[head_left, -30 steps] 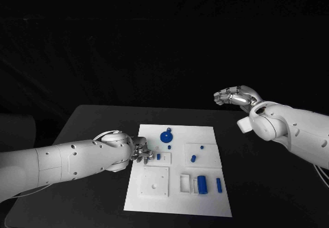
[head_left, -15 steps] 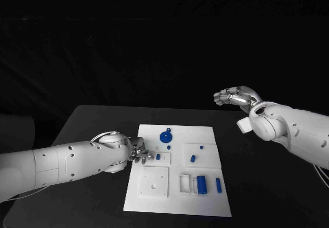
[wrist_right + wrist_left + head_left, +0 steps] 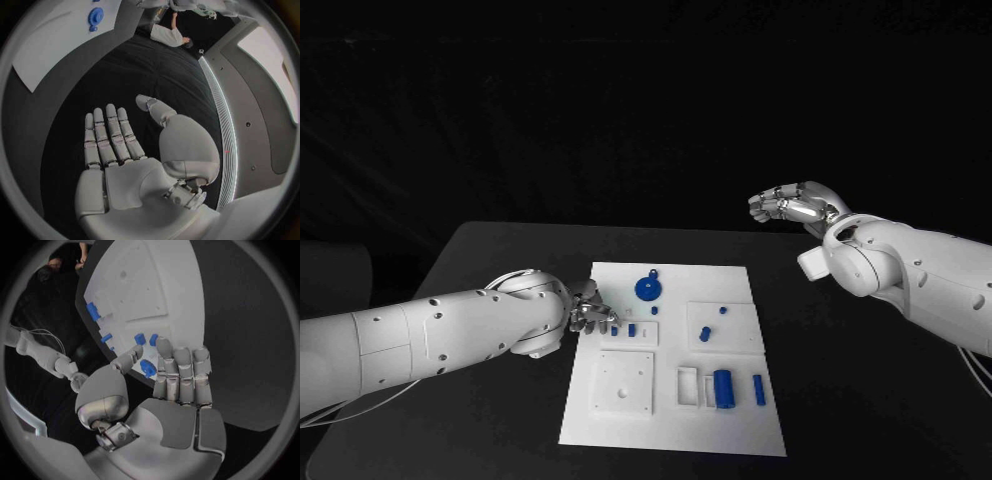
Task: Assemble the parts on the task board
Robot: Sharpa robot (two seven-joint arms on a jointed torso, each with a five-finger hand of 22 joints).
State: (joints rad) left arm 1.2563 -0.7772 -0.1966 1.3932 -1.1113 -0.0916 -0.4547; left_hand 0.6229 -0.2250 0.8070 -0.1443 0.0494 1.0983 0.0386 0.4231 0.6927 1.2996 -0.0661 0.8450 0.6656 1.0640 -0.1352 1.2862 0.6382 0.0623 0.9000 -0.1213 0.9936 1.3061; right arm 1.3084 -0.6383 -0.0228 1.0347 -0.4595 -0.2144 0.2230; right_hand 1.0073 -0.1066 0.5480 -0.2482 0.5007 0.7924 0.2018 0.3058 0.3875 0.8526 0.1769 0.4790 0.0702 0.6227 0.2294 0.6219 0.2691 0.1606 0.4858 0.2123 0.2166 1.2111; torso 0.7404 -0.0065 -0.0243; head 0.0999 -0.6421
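Overhead, left hand [image 3: 593, 317] at task board [image 3: 733, 430], wrist view reveals spread empty fingers, right hand [image 3: 125, 165] flat, empty.

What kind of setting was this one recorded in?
Probably a robotics lab or test cell: a black table before a dark backdrop, carrying a white task board with small blue parts, worked by two white arms.
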